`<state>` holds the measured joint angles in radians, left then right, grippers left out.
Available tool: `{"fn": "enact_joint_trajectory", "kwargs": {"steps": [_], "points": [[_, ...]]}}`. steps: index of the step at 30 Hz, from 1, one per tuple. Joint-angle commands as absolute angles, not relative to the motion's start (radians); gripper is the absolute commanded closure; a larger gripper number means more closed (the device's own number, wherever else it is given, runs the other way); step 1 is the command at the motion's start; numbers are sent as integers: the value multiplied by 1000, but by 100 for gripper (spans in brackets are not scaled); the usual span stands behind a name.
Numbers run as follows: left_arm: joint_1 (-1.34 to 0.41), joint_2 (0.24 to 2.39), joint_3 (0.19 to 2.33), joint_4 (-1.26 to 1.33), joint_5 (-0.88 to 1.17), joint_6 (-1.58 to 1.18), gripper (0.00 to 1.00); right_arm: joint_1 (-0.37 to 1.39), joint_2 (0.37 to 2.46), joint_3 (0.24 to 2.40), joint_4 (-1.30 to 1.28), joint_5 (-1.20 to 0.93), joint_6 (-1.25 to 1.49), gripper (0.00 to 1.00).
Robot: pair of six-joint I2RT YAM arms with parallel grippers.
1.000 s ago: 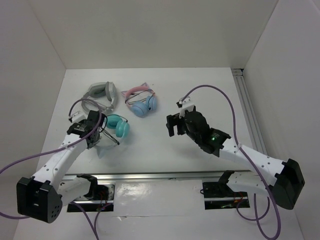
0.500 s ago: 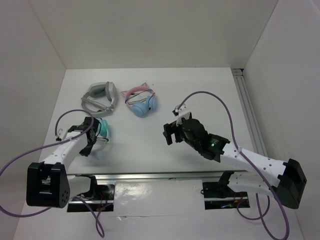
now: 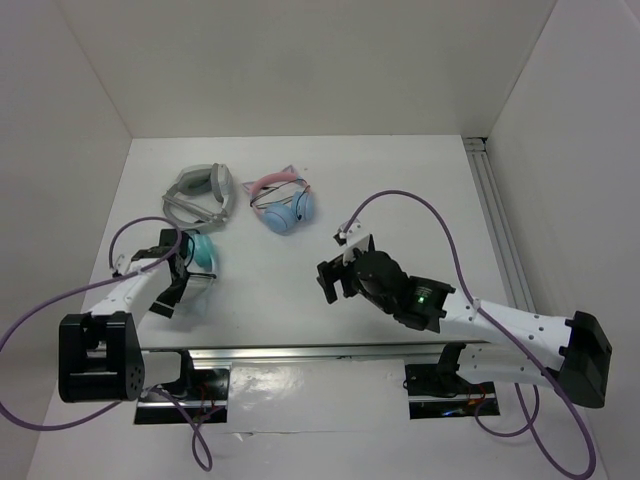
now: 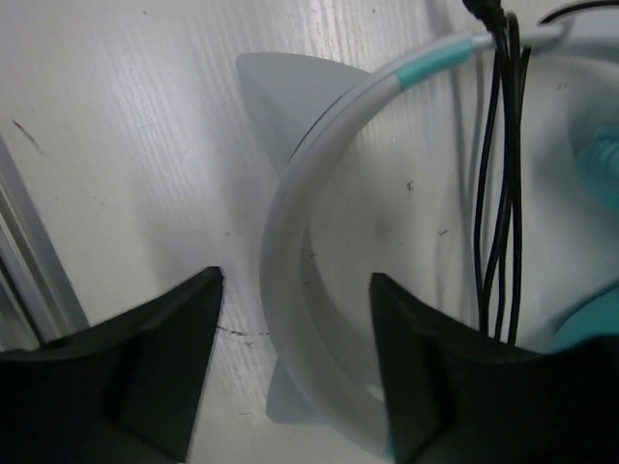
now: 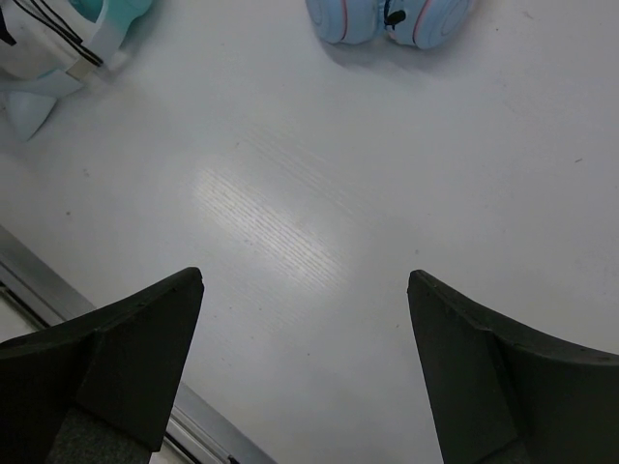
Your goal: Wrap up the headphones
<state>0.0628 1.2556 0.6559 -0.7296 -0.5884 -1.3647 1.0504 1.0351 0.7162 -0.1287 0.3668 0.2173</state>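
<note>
The headphones (image 3: 200, 252) lie at the table's near left, teal cups toward the back and the pale headband (image 3: 193, 300) toward the front edge. In the left wrist view the headband (image 4: 290, 232) arcs between my left gripper's fingers, with the thin black cable (image 4: 498, 193) running down beside a teal cup (image 4: 600, 329). My left gripper (image 3: 172, 272) (image 4: 297, 280) is open and straddles the band, with a clear gap on its left side. My right gripper (image 3: 335, 277) (image 5: 305, 280) hangs open over bare table at mid-table, with the headphones (image 5: 58, 34) far off to its upper left.
Grey-white headphones (image 3: 200, 195) and pink-band blue-cup headphones (image 3: 283, 200) (image 5: 387, 14) lie further back. A metal rail (image 3: 300, 350) (image 5: 39, 271) runs along the table's near edge. White walls close off the left, back and right sides.
My left gripper pulled the headphones left and nearer, then opened and let go of them. My right arm slid slightly left and toward the near edge, still open.
</note>
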Motion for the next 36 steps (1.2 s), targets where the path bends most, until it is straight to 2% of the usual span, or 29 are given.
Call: {"fn": "enact_joint_trajectory", "kwargs": {"steps": [1,5,7,8,12,16,18,19,21,25,29,31,36], "points": [[71,1229,669,-735,-571,-1351,19,1072,1020,749,-124,422,235,6],[71,1126,689,-799,-580,-1361,0,1081,1020,759,-133,422,235,6],[71,1071,719,-824,-580,-1345,0,1091,1020,759,-133,422,247,6],[71,1010,735,-836,-580,-1333,0,1091,1020,770,-133,431,247,0],[71,858,849,-845,-522,-1159,0,1110,1020,833,-184,463,307,0],[31,753,983,-824,-381,-889,0,1167,1041,983,-369,569,395,0],[21,712,1028,-813,-327,-760,0,1198,1042,1093,-549,615,457,0],[12,680,1067,-801,-249,-620,0,1259,1042,1120,-596,679,506,0],[2,661,1117,-869,-213,-534,0,1328,996,1181,-727,745,587,0],[-87,569,1205,-1026,-277,-544,0,1348,951,1264,-909,755,646,0],[-87,413,1290,-1115,-302,-545,0,1348,902,1337,-1086,788,727,0],[-87,404,1316,-1162,-302,-545,0,1348,884,1364,-1135,799,744,0],[-149,328,1292,-1229,-324,-601,0,1348,830,1433,-1302,833,791,0]]}}
